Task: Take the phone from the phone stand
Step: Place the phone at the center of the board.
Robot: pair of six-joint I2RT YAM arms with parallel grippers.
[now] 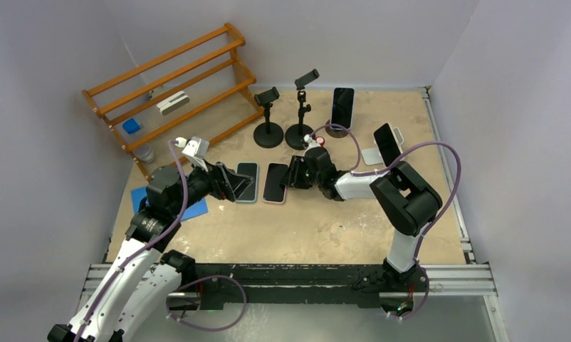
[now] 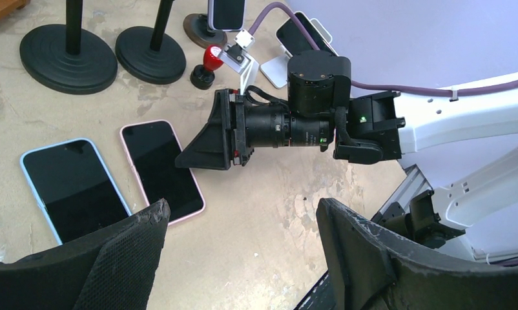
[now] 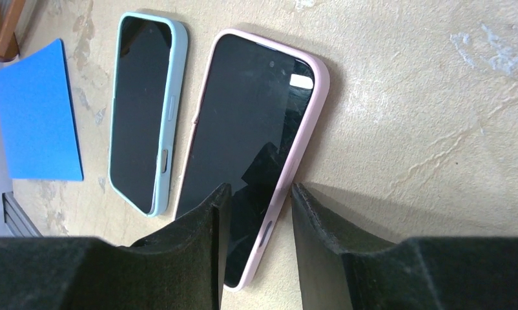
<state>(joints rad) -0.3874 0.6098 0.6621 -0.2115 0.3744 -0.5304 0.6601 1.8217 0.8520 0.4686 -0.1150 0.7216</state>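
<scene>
Right gripper (image 3: 259,190) low, perhaps touching pink phone (image 3: 243,123)

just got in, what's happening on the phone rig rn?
The right hand is low over the pink-cased phone, which lies flat on the table. Its fingers are apart either side of the phone's long edge, contact unclear. The blue-cased phone lies flat beside it. The left hand hovers nearby, open and empty. At the back, two clamp stands are empty. An upright phone and a tilted phone are on stands.
</scene>
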